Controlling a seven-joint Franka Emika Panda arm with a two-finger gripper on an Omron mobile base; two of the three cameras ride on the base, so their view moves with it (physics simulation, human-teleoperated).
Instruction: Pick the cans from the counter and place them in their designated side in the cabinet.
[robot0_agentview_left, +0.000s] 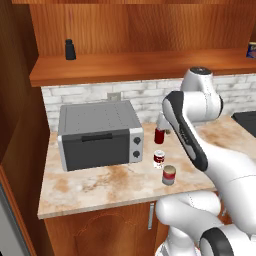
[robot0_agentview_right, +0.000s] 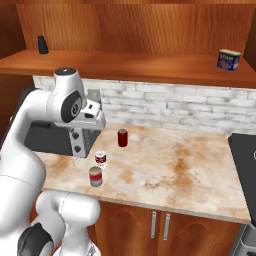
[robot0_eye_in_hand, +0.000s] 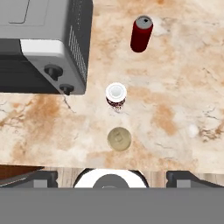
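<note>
Three cans stand in a loose row on the counter (robot0_agentview_left: 100, 185) (robot0_agentview_right: 175, 165) (robot0_eye_in_hand: 175, 109), to the right of the toaster oven. The plain dark red can (robot0_agentview_left: 159, 135) (robot0_agentview_right: 122, 137) (robot0_eye_in_hand: 141, 33) is farthest back. In the middle is the red-and-white labelled can (robot0_agentview_left: 159, 159) (robot0_agentview_right: 100, 159) (robot0_eye_in_hand: 116, 96). The red can with a silver base (robot0_agentview_left: 169, 175) (robot0_agentview_right: 95, 176) (robot0_eye_in_hand: 119, 139) is nearest the front edge. My gripper (robot0_eye_in_hand: 116, 177) hangs high above them, open and holding nothing, looking straight down. The cabinet shelf (robot0_agentview_left: 135, 67) (robot0_agentview_right: 140, 67) runs above the counter.
A grey toaster oven (robot0_agentview_left: 97, 134) (robot0_agentview_right: 50, 140) (robot0_eye_in_hand: 39, 43) stands at the counter's left. On the shelf are a small black bottle (robot0_agentview_left: 70, 49) (robot0_agentview_right: 43, 45) at the left and a blue-labelled can (robot0_agentview_right: 229, 59) at the right. A dark cooktop (robot0_agentview_right: 245, 165) borders the counter's right end.
</note>
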